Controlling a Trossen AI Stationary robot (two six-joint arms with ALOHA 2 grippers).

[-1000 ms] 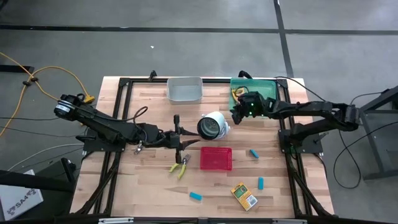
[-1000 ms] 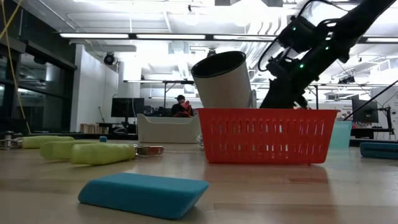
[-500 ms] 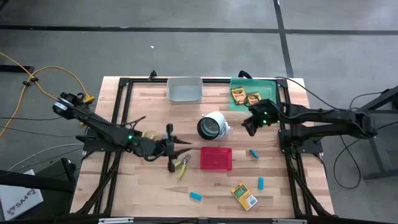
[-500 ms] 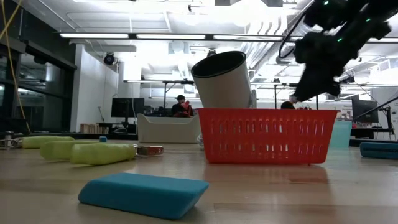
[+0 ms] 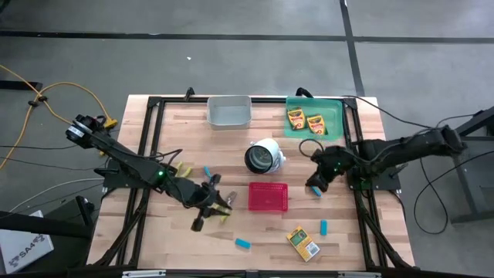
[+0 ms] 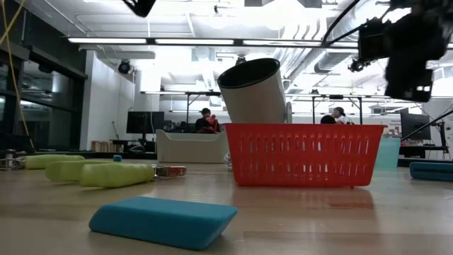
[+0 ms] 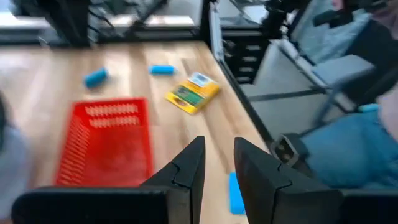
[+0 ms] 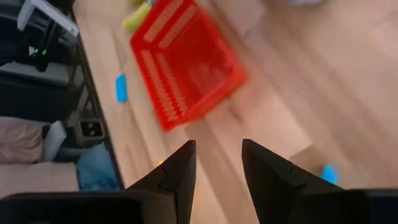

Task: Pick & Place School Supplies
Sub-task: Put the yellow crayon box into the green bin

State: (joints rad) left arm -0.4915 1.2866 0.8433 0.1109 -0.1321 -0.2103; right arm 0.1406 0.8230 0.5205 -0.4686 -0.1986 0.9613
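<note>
Room for moving is widest along the near half of the table (image 5: 185,239), where only a blue block (image 5: 243,243), a crayon box (image 5: 303,242) and a second blue block (image 5: 324,227) lie well apart from each other. The red basket (image 5: 268,196) sits mid-table with the tipped white cylinder (image 5: 264,155) just behind it; the grey bin (image 5: 229,111) and the green tray (image 5: 333,113) stand at the far edge. Two crayon boxes (image 5: 305,120) lie side by side in the tray.

The left pincer (image 5: 207,208) hangs left of the basket, right over the yellow-green pliers (image 5: 225,205); the left wrist view shows its fingers (image 7: 189,167) a small gap apart with nothing between them. The other pliers (image 5: 183,167) and a blue block (image 5: 208,171) lie further back on the left. The right pincer (image 5: 316,184) is off the basket's right side, well above a blue block (image 5: 316,190); its fingers (image 8: 181,167) stand apart and empty.

Compared with half a second ago, the right pincer has come forward from beside the cylinder toward that block, and the left pincer has swung nearer the front edge. A second ago only one crayon box showed in the tray under the right arm; two show now
</note>
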